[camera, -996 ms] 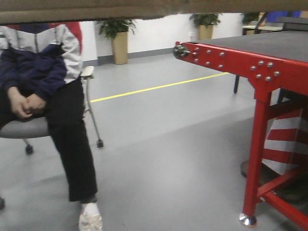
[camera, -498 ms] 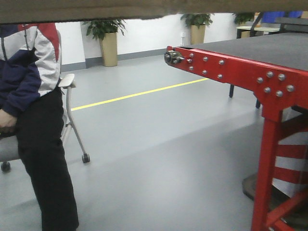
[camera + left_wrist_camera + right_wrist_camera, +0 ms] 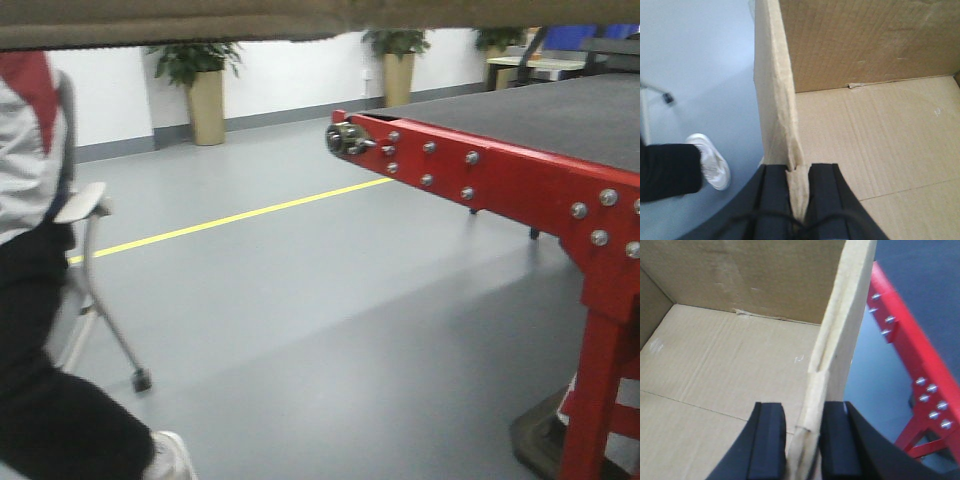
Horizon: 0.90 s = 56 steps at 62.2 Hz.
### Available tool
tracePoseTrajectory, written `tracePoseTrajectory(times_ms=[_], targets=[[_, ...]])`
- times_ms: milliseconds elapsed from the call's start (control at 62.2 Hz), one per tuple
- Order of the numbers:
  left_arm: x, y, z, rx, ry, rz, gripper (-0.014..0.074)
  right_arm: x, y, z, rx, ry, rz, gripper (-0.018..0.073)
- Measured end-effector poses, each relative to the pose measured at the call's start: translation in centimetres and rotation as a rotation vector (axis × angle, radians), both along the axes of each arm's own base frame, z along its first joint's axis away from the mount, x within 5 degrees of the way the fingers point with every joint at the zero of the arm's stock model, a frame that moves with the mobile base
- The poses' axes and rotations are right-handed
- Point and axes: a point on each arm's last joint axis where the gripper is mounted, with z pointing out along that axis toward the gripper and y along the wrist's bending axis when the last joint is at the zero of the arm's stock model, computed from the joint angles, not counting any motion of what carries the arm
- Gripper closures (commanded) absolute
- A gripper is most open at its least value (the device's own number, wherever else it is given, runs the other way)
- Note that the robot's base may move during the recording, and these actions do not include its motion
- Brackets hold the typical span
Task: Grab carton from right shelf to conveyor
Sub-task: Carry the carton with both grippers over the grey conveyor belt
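**Carrying the carton across to the conveyor**

Both arms are holding the carton (image 3: 875, 130) in the air, open side up. The left gripper (image 3: 799, 171) is clenching the left wall from above, one finger inside and one outside. The right gripper (image 3: 804, 415) is pinching the right wall the same way. Both walls are creasing where the fingers are biting.

In the front view the carton is showing only as a brown strip along the top, above the floor (image 3: 320, 300) and higher than the belt. The conveyor (image 3: 560, 110) is lying ahead and to the right, and its red frame (image 3: 910, 365) is passing just beside the right wall. The shelf is not in view.

This looks like the transport step, with the carton not yet over the belt. The thin walls are bearing the whole load, so the grippers should be travelling at one height and one spacing. The base should be clearing the frame's end corner before any lowering. Letting go should be waiting until the bottom is lying flat on the belt.

A seated person (image 3: 40, 330) is close on the left, with a shoe (image 3: 712, 160) under the left wall, so the swing should be going rightward.
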Motion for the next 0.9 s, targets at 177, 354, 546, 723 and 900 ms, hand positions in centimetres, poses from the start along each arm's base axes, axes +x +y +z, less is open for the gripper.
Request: tracePoseTrajectory(times_ms=[177,354,546,723,900], targets=[[0.02,0.05,0.01,0.005,-0.002,0.004,0.0613,0.4,0.14,-0.13,0.002,0.003,0.0,0.0629],[0.02,0.07,0.01,0.006,-0.003,0.005,0.0613,0.68,0.24,-0.27,0.002,0.009,0.001,0.0629],[0.11,0.02,-0.05,0.007,-0.001,0.005,0.0613,0.68,0.24,-0.27,0.002,0.009,0.001,0.0629],[0.14,0.13,-0.02,0.017,-0.006,0.012,0.0613,0.68,0.24,-0.27,0.002,0.009,0.001,0.0629],[0.24,0.4,0.06,0.046,-0.023,0.032,0.0613,0.68,0.29,-0.23,0.008,0.007,0.003,0.0629]])
